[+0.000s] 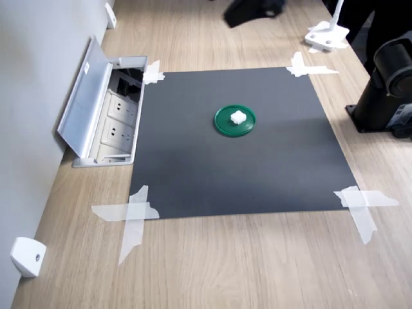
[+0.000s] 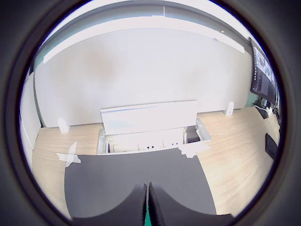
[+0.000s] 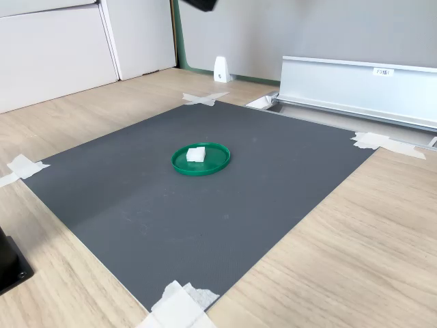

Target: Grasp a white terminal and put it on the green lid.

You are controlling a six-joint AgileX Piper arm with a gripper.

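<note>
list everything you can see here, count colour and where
green lid: 1, dark green, middle of the mat
white terminal: 1, white, lying on the green lid
mat: 1, dark grey, taped to the desk
tape strips: 4 corners, white, on the mat's corners
socket box: 1, silver, lid raised, at the first exterior view's left
wedge piece: 1, white, the first exterior view's bottom left
desk: 1, light wood
gripper: 1, black, shut, raised off the mat, holding nothing
</note>
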